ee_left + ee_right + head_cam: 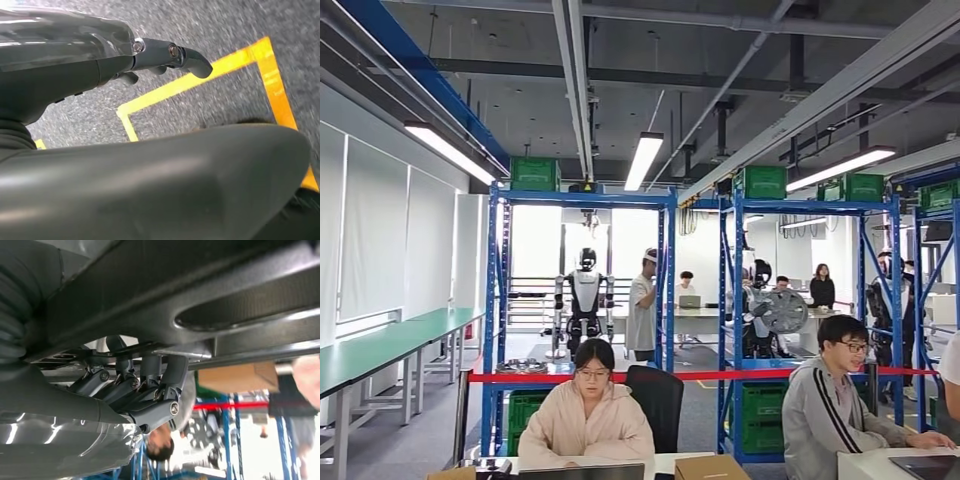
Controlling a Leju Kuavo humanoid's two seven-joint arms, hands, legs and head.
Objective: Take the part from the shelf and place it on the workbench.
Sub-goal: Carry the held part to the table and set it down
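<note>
In the right wrist view my right hand (pixel 145 392) has its dark fingers curled up around the edge of a large dark grey metal part (pixel 211 300) and grips it from below. My left hand (pixel 160 54) hangs beside my body above the grey floor with its fingers stretched out and nothing in them. Ahead in the head view stands a blue shelf (pixel 580 200) with a round silver part (pixel 522 366) lying on its low level.
Two people sit at a desk (pixel 675 462) right in front of me, in front of a red barrier tape (pixel 546 377). Green-topped benches (pixel 388 345) run along the left wall. Another robot (pixel 584 300) and more blue racks (pixel 810 205) stand further back. Yellow floor tape (pixel 211 67) lies under my left hand.
</note>
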